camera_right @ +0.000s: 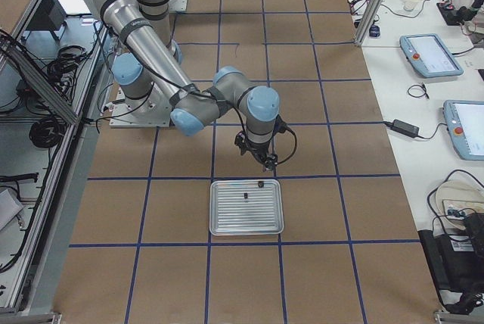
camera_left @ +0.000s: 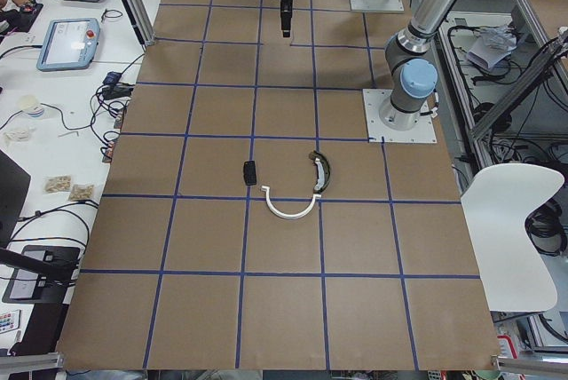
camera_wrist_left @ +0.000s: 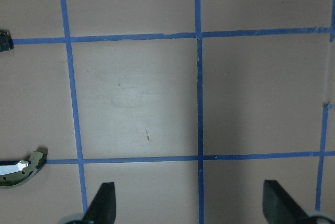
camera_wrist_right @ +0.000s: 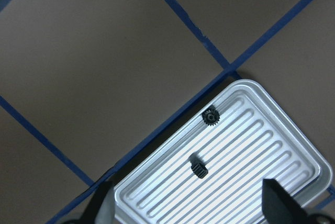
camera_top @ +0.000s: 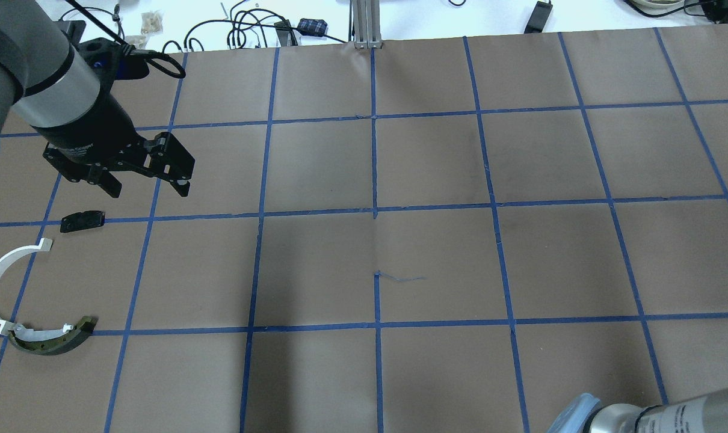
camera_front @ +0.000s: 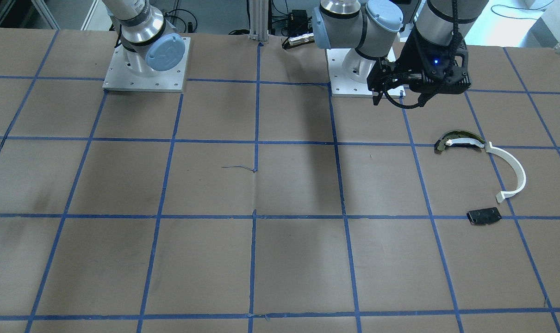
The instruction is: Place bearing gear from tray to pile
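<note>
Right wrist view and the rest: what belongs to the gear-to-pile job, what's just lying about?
Job: tray, gear and second dark part in it, right gripper, open; pile: white arc, dark curved piece, black plate.
Lying about: teach pendants, white chair, cables.

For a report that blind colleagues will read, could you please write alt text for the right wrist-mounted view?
A ridged silver tray on the brown, blue-taped table holds a small black gear near its rim and a second small dark part nearer its middle. The open right gripper hangs above, its fingertips at the picture's bottom edge.
</note>
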